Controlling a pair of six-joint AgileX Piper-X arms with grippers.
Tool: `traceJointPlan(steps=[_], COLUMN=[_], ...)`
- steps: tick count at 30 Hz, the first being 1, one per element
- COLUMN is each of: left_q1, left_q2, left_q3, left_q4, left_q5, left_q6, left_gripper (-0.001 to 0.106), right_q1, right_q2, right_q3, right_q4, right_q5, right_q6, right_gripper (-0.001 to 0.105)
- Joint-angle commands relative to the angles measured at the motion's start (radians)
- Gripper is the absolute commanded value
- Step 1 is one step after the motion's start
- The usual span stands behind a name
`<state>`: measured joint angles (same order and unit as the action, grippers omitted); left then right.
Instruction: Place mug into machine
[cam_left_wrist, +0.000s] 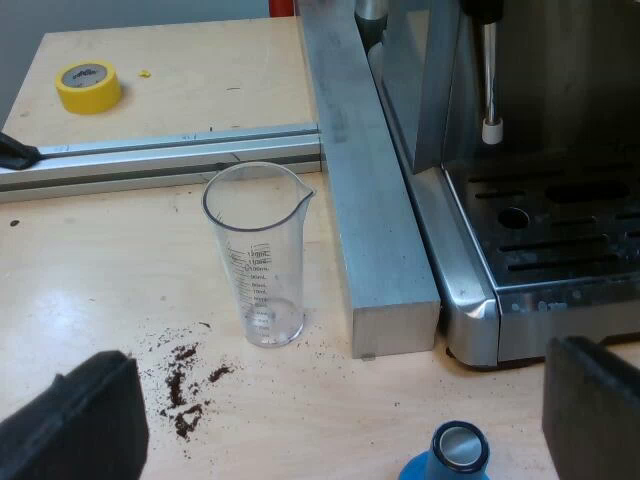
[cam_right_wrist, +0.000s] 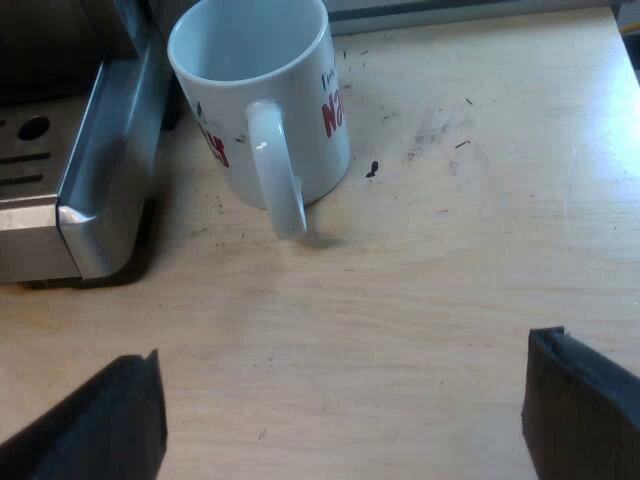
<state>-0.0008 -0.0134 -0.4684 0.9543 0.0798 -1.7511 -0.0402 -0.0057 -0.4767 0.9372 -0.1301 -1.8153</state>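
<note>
Right wrist view: mug (cam_right_wrist: 262, 110) beyond gripper (cam_right_wrist: 343, 395)

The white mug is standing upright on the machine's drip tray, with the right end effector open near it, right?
No. The white mug stands upright on the table beside the drip tray, not on it; the right wrist view shows this. The right end effector is open near it.

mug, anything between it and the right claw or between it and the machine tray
Nothing visible. Bare table lies between the open right claw and the mug, whose handle faces the claw. The mug stands right beside the machine's tray, with only the tray's raised metal edge between them.
</note>
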Motion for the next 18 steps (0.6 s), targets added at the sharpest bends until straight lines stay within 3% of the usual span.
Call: traceJointPlan(steps=[1,7,8,11,15,18], left_q1=[-0.001,-0.001,-0.003,-0.004,-0.015,-0.076], left_q2=[-0.138,-0.136,-0.135,-0.129,-0.106,-0.083], left_q3=[-0.003,-0.003,-0.003,-0.022,-0.038,-0.038], left_q4=[-0.019,-0.019,-0.023,-0.075,-0.130,-0.176], left_q5=[0.007,0.012,0.024,0.121,0.211,0.266], left_q6=[-0.001,-0.001,-0.003,-0.094,-0.103,-0.103], left_gripper=[0.081,0.081,0.081,0.081,0.081,0.081], right_q1=[0.000,0.000,0.000,0.000,0.000,0.000], right_q2=[-0.043,-0.043,-0.043,-0.040,-0.011,0.044], right_q3=[-0.003,-0.003,-0.007,-0.040,-0.090,-0.145], right_q4=[-0.008,-0.010,-0.053,-0.091,-0.072,-0.042], right_q5=[0.027,0.045,0.043,0.045,0.050,0.029], right_q6=[0.002,0.002,0.026,0.039,0.039,0.015], right_gripper=[0.074,0.074,0.074,0.074,0.069,0.062])
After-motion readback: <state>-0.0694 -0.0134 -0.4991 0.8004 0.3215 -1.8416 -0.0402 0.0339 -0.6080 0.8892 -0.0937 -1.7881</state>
